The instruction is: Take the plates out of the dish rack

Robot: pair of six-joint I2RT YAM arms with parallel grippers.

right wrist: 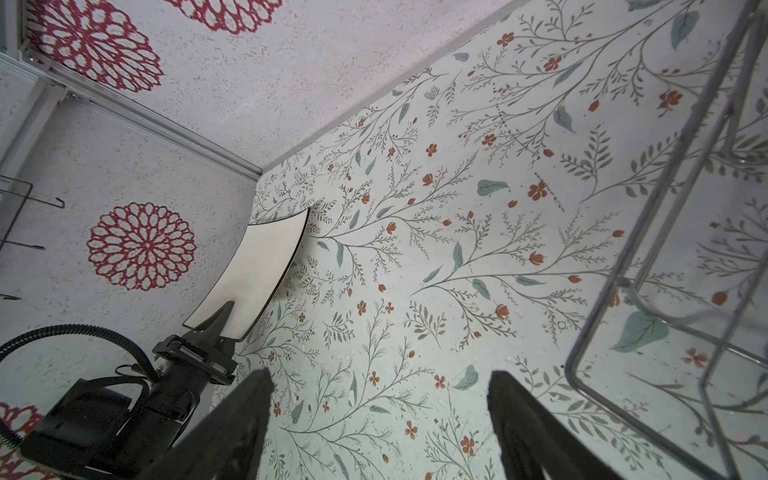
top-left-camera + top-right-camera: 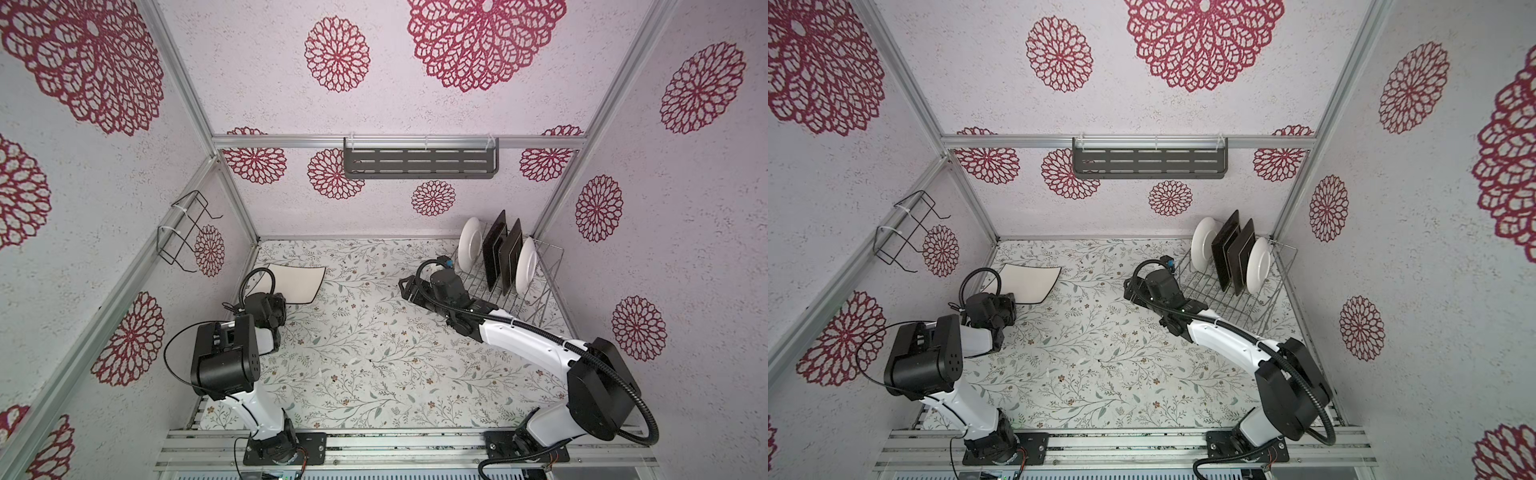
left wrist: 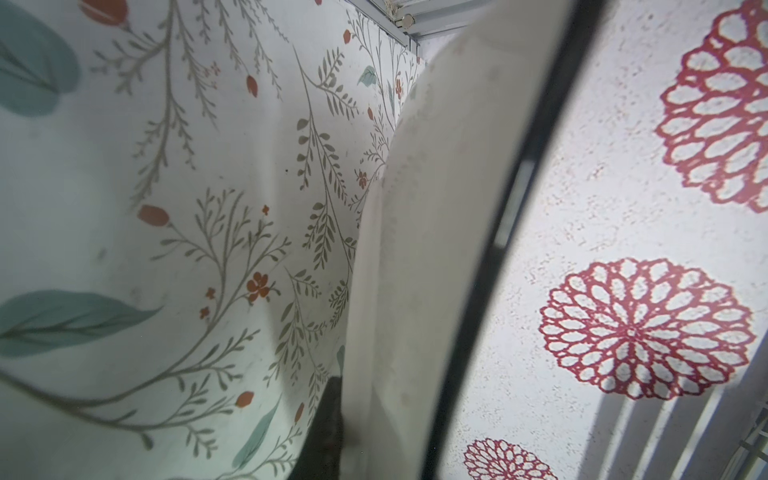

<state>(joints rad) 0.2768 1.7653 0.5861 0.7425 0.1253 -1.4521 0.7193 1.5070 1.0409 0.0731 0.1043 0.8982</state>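
Well left of the rack, the square plate looks ready to be set down
Left gripper pinches its edge, release due. Right gripper, spread empty beside the rack, should take one of four plates standing inside

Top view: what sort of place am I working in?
Probably a mock kitchen booth: a dish rack with plates, a slotted shelf, and flower-papered walls on metal framing.
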